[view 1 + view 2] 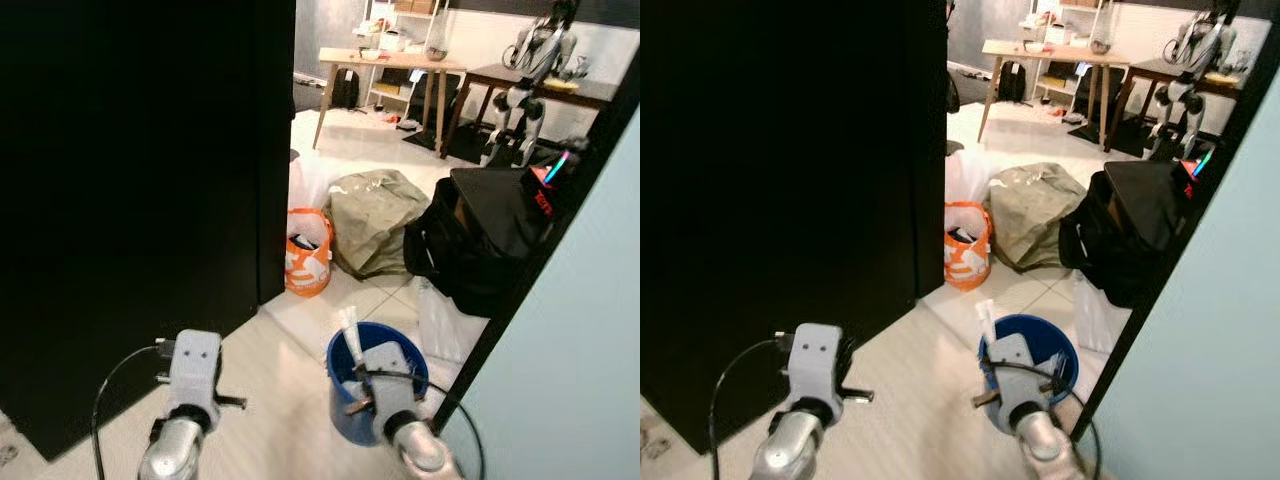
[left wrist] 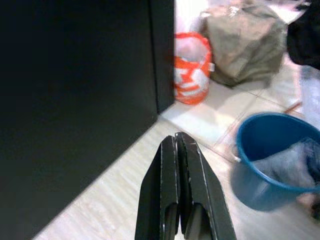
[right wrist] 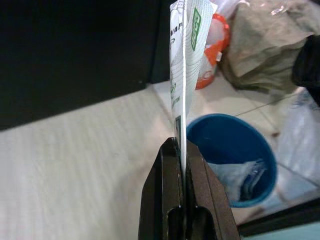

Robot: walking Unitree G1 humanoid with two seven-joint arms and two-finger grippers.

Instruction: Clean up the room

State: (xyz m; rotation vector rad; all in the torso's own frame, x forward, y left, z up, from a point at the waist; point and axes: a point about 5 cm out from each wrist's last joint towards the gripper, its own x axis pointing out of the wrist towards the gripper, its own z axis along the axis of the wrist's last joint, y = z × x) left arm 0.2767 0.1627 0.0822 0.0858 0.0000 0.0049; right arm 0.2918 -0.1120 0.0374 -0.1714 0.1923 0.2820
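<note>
right gripper (image 3: pixel 182 150) pinching white wrapper (image 3: pixel 186 55), thin, creased, green print, upright over blue bucket (image 3: pixel 231 142). left gripper (image 2: pixel 178 142) fingers pressed together, empty, above pale floor (image 2: pixel 120 200).

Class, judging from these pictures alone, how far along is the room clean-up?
Done: some rubbish already lies in the blue bucket. In hand: the right gripper pinches a white wrapper, not yet dropped in. Left: the orange bag and olive sack on the floor.

blue bucket (image 1: pixel 345 372) partly hidden behind right arm, wrapper (image 3: pixel 184 55) top cut off
</note>
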